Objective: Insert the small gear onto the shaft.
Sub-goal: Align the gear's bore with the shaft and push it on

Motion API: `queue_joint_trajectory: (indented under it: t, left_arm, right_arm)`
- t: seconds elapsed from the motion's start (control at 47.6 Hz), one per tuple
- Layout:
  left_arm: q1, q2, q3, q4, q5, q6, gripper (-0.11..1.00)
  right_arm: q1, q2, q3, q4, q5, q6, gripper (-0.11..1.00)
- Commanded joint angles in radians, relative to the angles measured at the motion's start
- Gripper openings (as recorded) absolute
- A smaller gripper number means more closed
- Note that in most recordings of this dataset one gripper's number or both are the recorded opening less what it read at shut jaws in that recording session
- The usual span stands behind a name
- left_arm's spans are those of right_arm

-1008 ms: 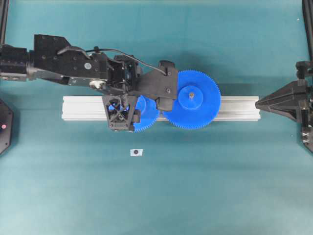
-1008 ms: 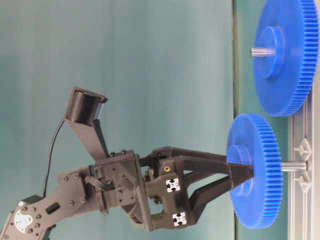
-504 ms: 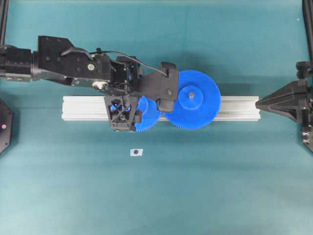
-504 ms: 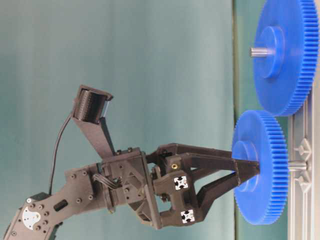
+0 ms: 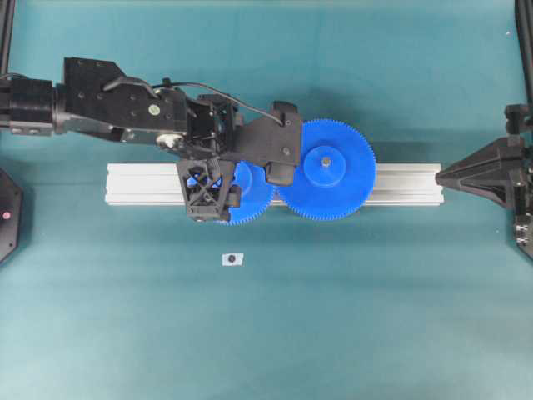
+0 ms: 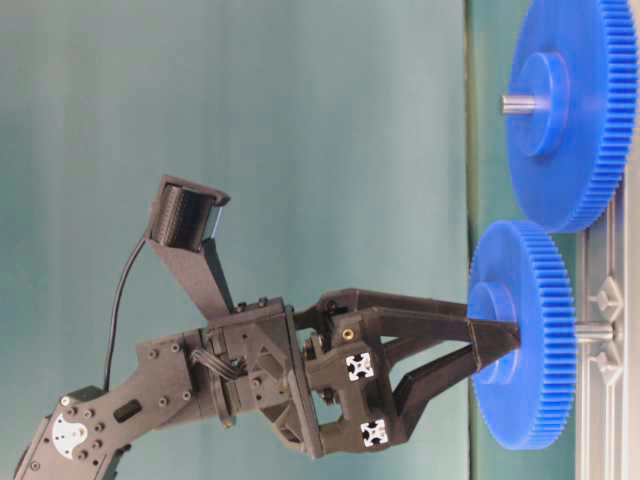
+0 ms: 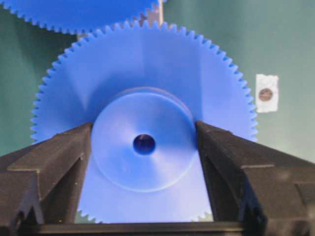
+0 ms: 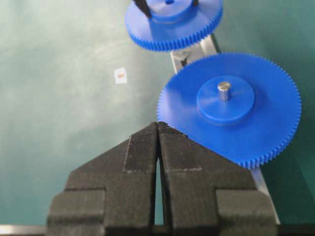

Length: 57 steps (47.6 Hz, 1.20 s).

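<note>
1. We've got the left gripper (image 6: 495, 352) clamped on the raised hub of the small gear (image 6: 524, 335); fingers (image 7: 59, 162) sit either side of the hub, w/ the centre hole clear btwn them.
2. Small gear sits over the rail (image 5: 141, 183), just beside the larger gear (image 5: 326, 169), teeth prob. touching – hard to tell from above.
3. Shaft (image 6: 594, 333) shows as a short stub btwn gear and rail, so we judge the gear partly on, not fully seated.
4. Handling: rigid, light plastic, smooth hub, could slip or tilt. We'd grip the hub, not the teeth, and keep it square to the shaft.
5. Right gripper (image 8: 157, 129): jaws together, holding nothing, well apart from the work.
</note>
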Motion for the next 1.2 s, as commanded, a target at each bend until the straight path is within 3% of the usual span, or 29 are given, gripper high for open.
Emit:
queue_joint_trajectory:
  t: [0.0,0.462,1.176]
  left_arm:
    - [0.032,-0.021,-0.005,0.006,0.005,0.002,0.69]
    - [0.032,-0.021,-0.009,0.006,0.072,0.0,0.69]
    - [0.031,-0.02,-0.041,0.006,0.063,-0.011,0.69]
  right_arm:
    - [-0.002,0.005,-0.009,0.0,-0.005,0.008,0.03]
    - [-0.002,0.005,-0.009,0.002,-0.003,0.009,0.03]
    - [-0.002,0.005,-0.011,0.002,-0.005,0.009,0.03]
